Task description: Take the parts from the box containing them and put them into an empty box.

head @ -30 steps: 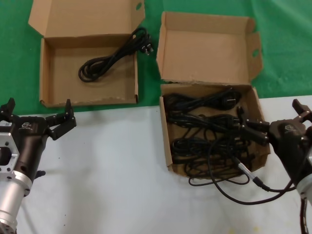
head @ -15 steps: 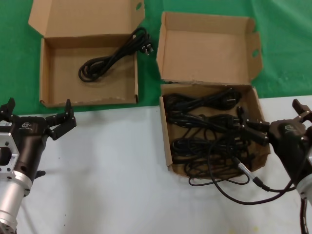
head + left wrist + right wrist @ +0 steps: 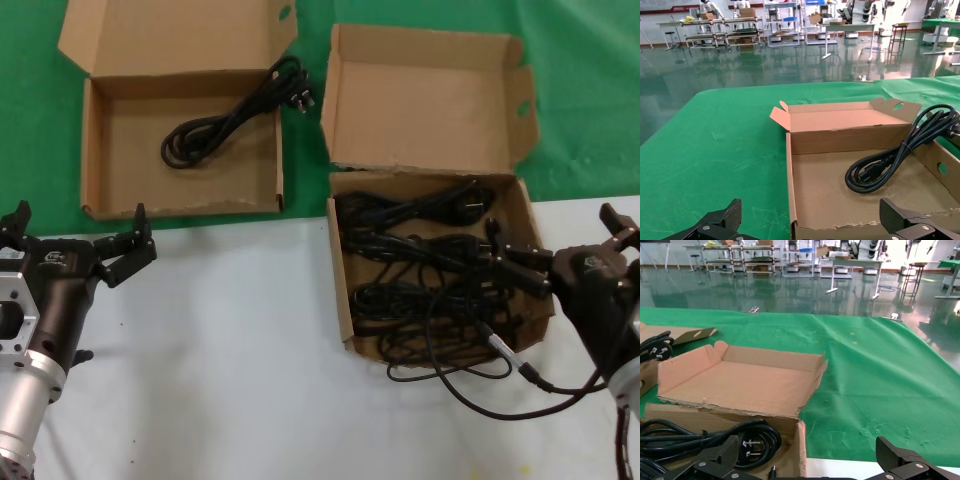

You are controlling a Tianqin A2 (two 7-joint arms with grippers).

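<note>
The squarish box (image 3: 339, 285) with ear flaps holds several coiled black cables (image 3: 425, 265); they also show in the right wrist view (image 3: 715, 437). The wide shallow box (image 3: 180, 208) at the back left holds one coiled cable (image 3: 213, 127), whose plug end hangs over the box's right wall. My right gripper (image 3: 555, 230) is open, one finger over the squarish box's right edge, holding nothing. My left gripper (image 3: 80, 225) is open and empty, just in front of the wide box's front wall (image 3: 840, 231). The coil lies beyond it (image 3: 890, 160).
My own thin black cable with a silver connector (image 3: 498, 348) loops across the white table (image 3: 230, 350) in front of the squarish box. Green cloth (image 3: 590, 90) covers the table's far part. Both lids stand open at the back.
</note>
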